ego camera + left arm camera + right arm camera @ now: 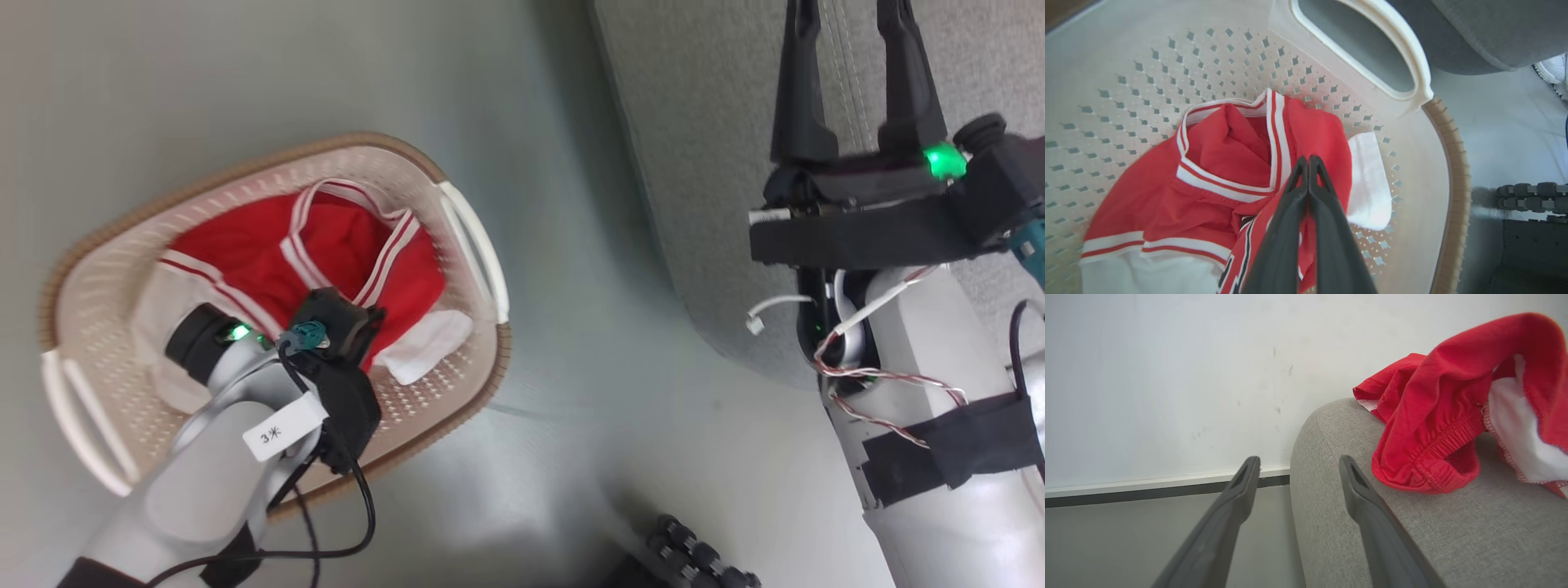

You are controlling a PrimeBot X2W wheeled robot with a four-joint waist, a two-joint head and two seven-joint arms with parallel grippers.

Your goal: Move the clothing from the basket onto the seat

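The cream basket (pixel 482 384) stands on the floor with red clothing (pixel 343 245) with white trim heaped inside. My left arm reaches down into it. In the left wrist view the left gripper (pixel 1307 160) is shut, its tips pinched into a fold of the red clothing (pixel 1216 179) near the striped neckline, by the basket's wall (pixel 1449 196). My right gripper (pixel 849 33) stands open above the grey seat (pixel 718 163), with nothing between its fingers (pixel 1241 490). Another red garment (pixel 1433 428) with white lining lies on the seat (pixel 1453 539), just right of the right gripper (pixel 1298 465).
Grey-green floor (pixel 571 245) separates the basket from the seat's rounded edge. A white wall (pixel 1167 375) with a dark baseboard stands beyond the seat's end. The robot's dark wheeled base (pixel 694 555) shows at the bottom, close to the basket's rim.
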